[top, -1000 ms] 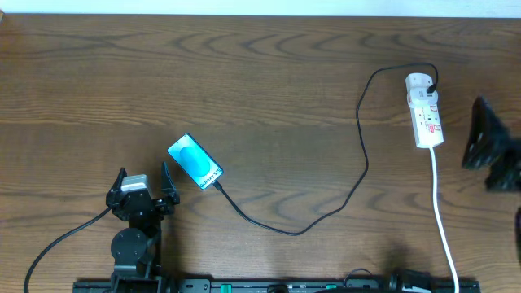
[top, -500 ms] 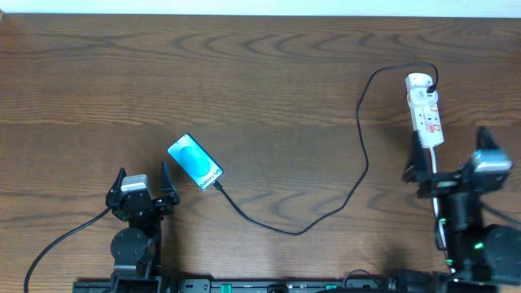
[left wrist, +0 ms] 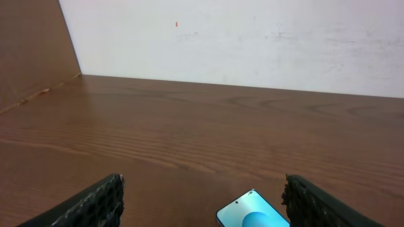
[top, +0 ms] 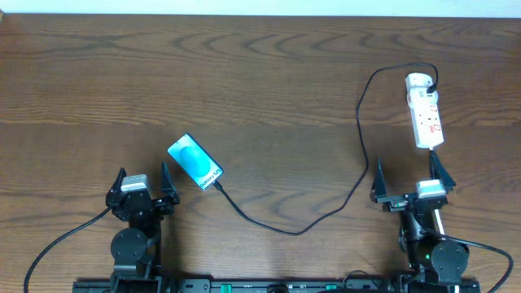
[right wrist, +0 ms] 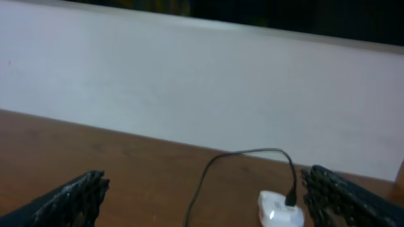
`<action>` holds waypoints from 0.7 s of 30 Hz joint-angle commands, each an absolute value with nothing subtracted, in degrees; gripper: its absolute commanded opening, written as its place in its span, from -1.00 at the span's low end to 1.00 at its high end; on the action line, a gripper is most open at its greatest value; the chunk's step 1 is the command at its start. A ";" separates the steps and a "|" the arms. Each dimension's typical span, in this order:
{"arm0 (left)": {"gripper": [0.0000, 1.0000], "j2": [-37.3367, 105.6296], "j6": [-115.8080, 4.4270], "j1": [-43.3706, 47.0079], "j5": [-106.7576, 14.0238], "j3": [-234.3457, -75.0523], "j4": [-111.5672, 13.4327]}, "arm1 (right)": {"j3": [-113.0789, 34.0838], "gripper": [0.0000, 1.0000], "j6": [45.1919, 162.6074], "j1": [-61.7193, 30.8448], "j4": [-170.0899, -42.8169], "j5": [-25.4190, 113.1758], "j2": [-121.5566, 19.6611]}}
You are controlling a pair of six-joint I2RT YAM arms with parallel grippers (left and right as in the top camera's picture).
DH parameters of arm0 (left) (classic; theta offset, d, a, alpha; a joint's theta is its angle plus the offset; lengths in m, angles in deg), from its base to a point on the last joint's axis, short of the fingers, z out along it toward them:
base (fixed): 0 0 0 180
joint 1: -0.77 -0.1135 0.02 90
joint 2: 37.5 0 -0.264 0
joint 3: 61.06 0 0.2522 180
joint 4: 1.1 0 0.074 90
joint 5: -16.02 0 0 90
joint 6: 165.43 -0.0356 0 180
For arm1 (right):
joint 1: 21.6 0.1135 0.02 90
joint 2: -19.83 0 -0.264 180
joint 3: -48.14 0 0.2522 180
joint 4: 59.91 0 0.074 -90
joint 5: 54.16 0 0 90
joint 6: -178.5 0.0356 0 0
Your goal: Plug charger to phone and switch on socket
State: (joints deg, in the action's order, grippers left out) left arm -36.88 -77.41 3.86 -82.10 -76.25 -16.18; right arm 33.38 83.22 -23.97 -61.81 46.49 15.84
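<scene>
Your right gripper (top: 405,163), spread and empty, is nearer the socket (top: 426,110), which lies just ahead, its long axis pointing away from the gripper. Your left gripper (top: 143,172), also spread, sits beside the phone (top: 195,162); the charger (top: 365,155) tip lies at the phone's near end.

Lettering on the phone (top: 194,162) starts with "Galaxy".

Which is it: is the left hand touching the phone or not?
Apart. The overhead view shows a thin strip of bare table between the open left hand and the phone.
</scene>
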 commanded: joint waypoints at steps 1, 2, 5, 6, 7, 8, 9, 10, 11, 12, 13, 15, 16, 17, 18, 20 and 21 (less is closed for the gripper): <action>0.63 -37.16 -78.21 3.62 -83.63 -75.05 -18.26 | 34.06 0.99 82.06 -23.29 -67.73 45.70 18.59; 0.63 -37.16 -78.21 3.62 -83.63 -75.05 -18.26 | 34.06 0.99 82.02 -23.29 -70.18 45.03 19.16; 0.63 -37.16 -78.21 3.62 -83.63 -75.05 -18.26 | 34.06 0.99 82.04 -23.29 -77.15 43.69 19.55; 0.63 -37.16 -78.21 3.62 -83.65 -75.05 -18.26 | 34.04 0.99 82.22 -23.21 -77.59 42.75 19.46; 0.63 -37.16 -78.21 3.62 -83.63 -75.05 -18.26 | 34.04 0.99 82.22 -23.12 -77.64 42.53 19.49; 0.63 -37.16 -78.21 3.62 -83.65 -75.05 -18.26 | 34.04 0.98 82.22 -23.01 -77.66 42.27 19.49; 0.63 -37.16 -78.21 3.62 -83.65 -75.05 -18.26 | 34.04 0.99 82.22 -22.95 -77.68 42.18 19.51; 0.63 -37.16 -78.21 3.62 -83.63 -75.05 -18.26 | 34.04 0.98 82.22 -22.84 -77.72 42.18 19.51; 0.63 -37.16 -78.21 3.62 -83.63 -75.05 -18.26 | 34.04 0.99 82.22 -22.62 -77.72 42.16 19.51; 0.63 -37.16 -78.21 3.62 -83.63 -75.05 -18.26 | 34.04 0.99 82.22 -22.44 -77.70 42.18 19.51; 0.62 -37.16 -78.21 3.62 -83.63 -75.05 -18.26 | 34.04 0.98 82.22 -22.25 -77.70 42.18 19.51; 0.63 -37.16 -78.21 3.62 -83.63 -75.05 -18.26 | 34.04 0.99 82.22 -21.96 -77.61 42.18 19.51; 0.63 -37.16 -78.21 3.62 -83.63 -75.05 -18.26 | 34.04 0.98 82.24 -21.90 -77.55 42.23 19.51; 0.63 -37.16 -78.21 3.62 -83.63 -75.05 -18.26 | 34.04 0.98 82.22 -21.87 -77.55 42.21 19.51; 0.63 -37.16 -78.21 3.62 -83.63 -75.05 -18.26 | 34.04 0.98 82.24 -21.87 -77.55 42.21 19.51; 0.63 -37.16 -78.21 3.62 -83.63 -75.05 -18.26 | 34.04 0.99 82.24 -21.87 -77.55 42.21 19.51; 0.63 -37.16 -78.21 3.62 -83.63 -75.05 -18.26 | 34.04 0.99 82.22 -21.90 -77.55 42.21 19.51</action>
State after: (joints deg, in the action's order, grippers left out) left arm -36.88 -77.41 3.86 -82.10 -76.25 -16.21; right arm 34.00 82.83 -22.42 -77.22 43.19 19.01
